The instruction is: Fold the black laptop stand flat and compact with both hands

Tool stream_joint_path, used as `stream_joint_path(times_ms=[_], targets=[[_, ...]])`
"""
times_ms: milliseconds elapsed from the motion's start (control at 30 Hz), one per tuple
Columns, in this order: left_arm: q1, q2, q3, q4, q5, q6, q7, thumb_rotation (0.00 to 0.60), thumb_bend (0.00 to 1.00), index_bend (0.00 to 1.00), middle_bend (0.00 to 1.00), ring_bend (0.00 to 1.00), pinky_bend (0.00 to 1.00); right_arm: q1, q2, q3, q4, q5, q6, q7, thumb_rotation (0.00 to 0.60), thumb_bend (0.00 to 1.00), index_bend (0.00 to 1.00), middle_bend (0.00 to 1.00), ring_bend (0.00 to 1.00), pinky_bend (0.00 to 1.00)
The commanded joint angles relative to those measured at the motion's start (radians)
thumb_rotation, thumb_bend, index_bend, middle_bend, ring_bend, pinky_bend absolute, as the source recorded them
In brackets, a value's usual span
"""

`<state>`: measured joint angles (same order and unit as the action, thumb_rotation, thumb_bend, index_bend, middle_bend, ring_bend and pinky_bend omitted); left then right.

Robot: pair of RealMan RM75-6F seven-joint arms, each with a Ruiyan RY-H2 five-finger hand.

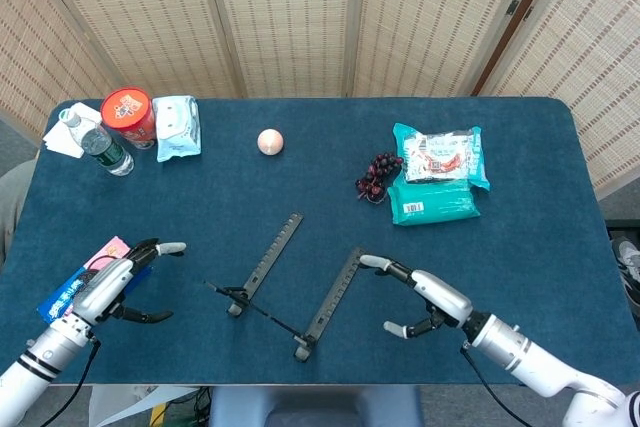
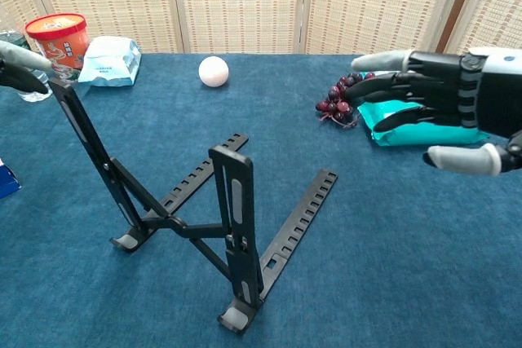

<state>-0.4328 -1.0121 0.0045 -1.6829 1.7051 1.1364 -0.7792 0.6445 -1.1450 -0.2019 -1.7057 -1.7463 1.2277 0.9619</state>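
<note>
Standing unfolded near the front edge of the blue table (image 1: 520, 237), the black laptop stand (image 2: 204, 209) is flanked by both hands, presumably so each upright arm can be pressed inward. On its left, the left hand (image 1: 125, 282) is held open with fingers spread, empty. Between the hands, the stand's two uprights remain raised. On its right, the right hand (image 2: 444, 116) is likewise spread wide and empty, clear of the stand.

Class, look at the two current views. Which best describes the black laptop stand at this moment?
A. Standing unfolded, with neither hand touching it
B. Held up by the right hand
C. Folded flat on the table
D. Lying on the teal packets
A: the black laptop stand stands unfolded, and the right hand and left hand are both open and clear of it.
</note>
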Motion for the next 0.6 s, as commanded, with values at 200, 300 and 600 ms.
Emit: stream_joint_path(times_ms=[200, 300, 600], targets=[[-0.163, -0.022, 0.042, 0.115, 0.094, -0.073, -0.434, 0.600, 0.13, 0.20, 0.29, 0.21, 0.15, -0.051, 0.091, 0.006, -0.022, 0.006, 0.038, -0.142, 0.600, 0.22, 0.00, 0.12, 0.01, 0.15], [-0.196, -0.047, 0.054, 0.157, 0.110, -0.081, -0.507, 0.600, 0.13, 0.20, 0.30, 0.22, 0.16, -0.068, 0.110, 0.015, -0.032, 0.014, 0.044, -0.223, 0.600, 0.22, 0.00, 0.12, 0.01, 0.15], [-0.282, -0.146, 0.095, 0.290, 0.132, -0.105, -0.633, 0.600, 0.13, 0.20, 0.30, 0.22, 0.16, -0.119, 0.139, 0.046, -0.066, 0.066, 0.051, -0.307, 0.600, 0.21, 0.00, 0.11, 0.01, 0.15]])
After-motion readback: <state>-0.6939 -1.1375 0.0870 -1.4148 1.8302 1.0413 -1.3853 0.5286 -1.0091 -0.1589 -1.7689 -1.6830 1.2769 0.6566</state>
